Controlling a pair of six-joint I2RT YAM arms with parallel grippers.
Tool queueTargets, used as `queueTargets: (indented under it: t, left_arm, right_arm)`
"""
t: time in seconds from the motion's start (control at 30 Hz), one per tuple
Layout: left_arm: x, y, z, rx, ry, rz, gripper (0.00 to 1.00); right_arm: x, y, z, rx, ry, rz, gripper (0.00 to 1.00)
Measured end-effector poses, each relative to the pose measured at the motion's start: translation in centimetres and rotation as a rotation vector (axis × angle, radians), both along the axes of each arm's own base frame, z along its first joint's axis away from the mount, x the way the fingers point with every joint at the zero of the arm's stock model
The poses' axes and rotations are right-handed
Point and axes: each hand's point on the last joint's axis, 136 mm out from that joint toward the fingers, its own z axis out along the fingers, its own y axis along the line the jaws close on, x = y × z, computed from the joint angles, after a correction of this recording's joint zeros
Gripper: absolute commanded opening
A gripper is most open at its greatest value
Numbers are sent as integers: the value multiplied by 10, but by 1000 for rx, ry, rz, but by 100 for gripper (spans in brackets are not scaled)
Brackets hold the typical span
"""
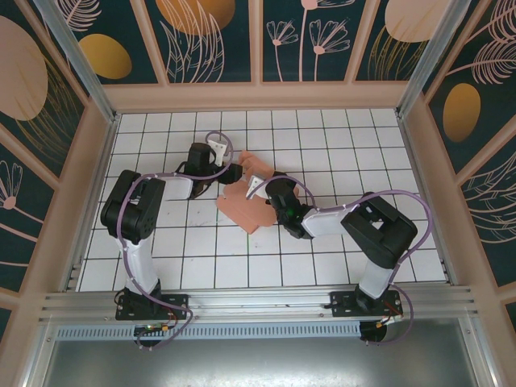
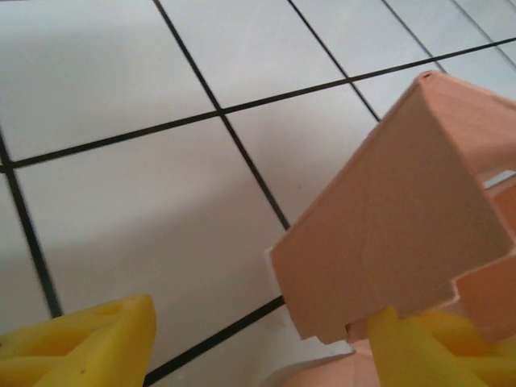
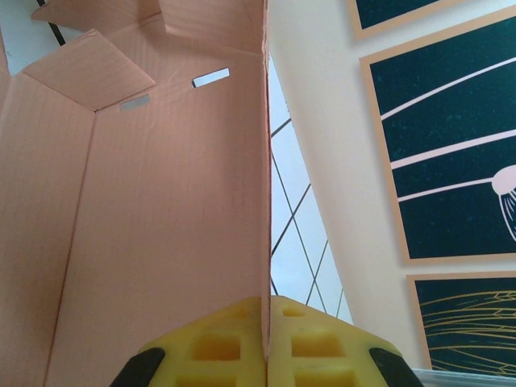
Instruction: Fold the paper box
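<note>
Two contacts on the half-formed box (image 1: 250, 205), mid-surface (image 1: 161, 242): right fingers (image 3: 218, 347) pinch a wall edge (image 3: 264, 201) to steady it, left fingers (image 2: 89, 339) spread with one against a notched flap (image 2: 403, 210), probably to fold it.

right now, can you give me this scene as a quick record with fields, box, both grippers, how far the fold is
paper box: salmon-pink card, partly folded, panels raised, on the tiled table between the two arms
right gripper: shut on an upright wall of the box, pinched edge-on
left gripper: open, one finger against the lower edge of a folded corner flap
slots: two small ones in the panel in the right wrist view
fold state: not yet a closed box
</note>
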Motion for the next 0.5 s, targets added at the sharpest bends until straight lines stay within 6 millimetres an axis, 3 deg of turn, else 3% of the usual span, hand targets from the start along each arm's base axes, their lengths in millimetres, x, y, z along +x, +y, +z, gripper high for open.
queueTargets:
  t: [0.13,0.23,0.5]
  left_arm:
    - [-6,-8,2,-30,8,-48,23]
    - [-8,-11,3,-38,8,-69,13]
    - [-25,-3,-5,-16,26,-62,8]
  right_arm:
    - [0,0,0,0,0,-1,0]
    - [0,0,0,0,0,-1,0]
    - [3,2,3,4,-1,-4,0]
